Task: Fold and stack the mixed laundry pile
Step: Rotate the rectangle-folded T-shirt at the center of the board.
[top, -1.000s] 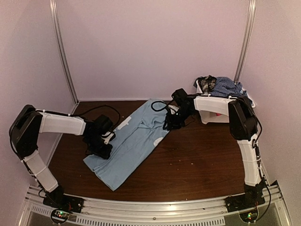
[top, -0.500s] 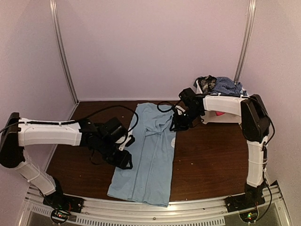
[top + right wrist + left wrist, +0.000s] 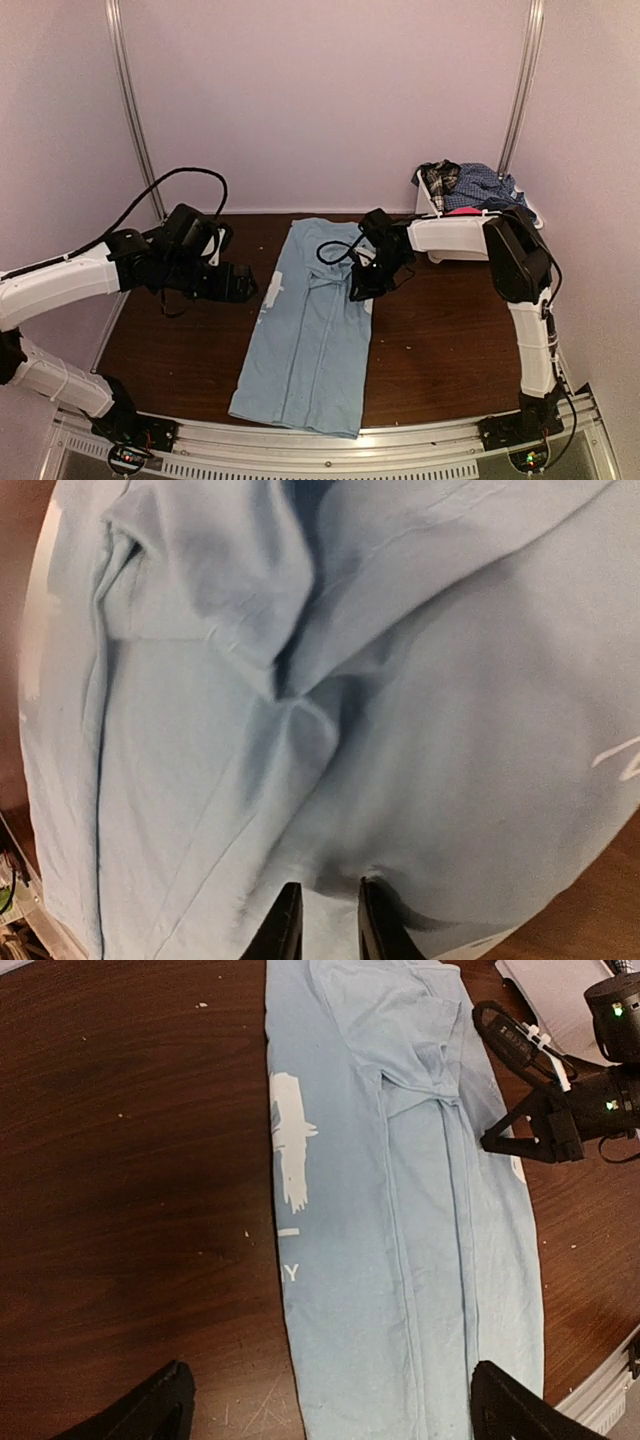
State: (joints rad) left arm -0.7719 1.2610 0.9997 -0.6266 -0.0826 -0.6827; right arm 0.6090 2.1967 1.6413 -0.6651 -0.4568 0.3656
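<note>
Dark wood table (image 3: 430,340) under pale walls, and one garment laid out on it: the light blue T-shirt (image 3: 315,340), running from the far side toward the near rail as a long narrow strip. Both its long sides look turned in, with white print showing along its left edge, so I judge the lengthwise folds about done. The crosswise folds have not been made, and a rumpled bunch sits in its upper half.

My left gripper (image 3: 238,284) hangs to the left of the T-shirt, jaws spread wide, holding nothing. My right gripper (image 3: 360,290) is down at the T-shirt's right edge, near the rumple. Its fingers (image 3: 285,925) stand close together against the cloth, and I cannot tell whether they have actually pinched any.

Beyond the T-shirt's far right corner, the white basket (image 3: 427,198) holds the rest: a blue check shirt (image 3: 485,185), a plaid piece (image 3: 440,175) and something pink (image 3: 462,211). No folded stack exists anywhere beside the T-shirt, so I reckon the job is in its early part: first garment half folded, the others untouched.
</note>
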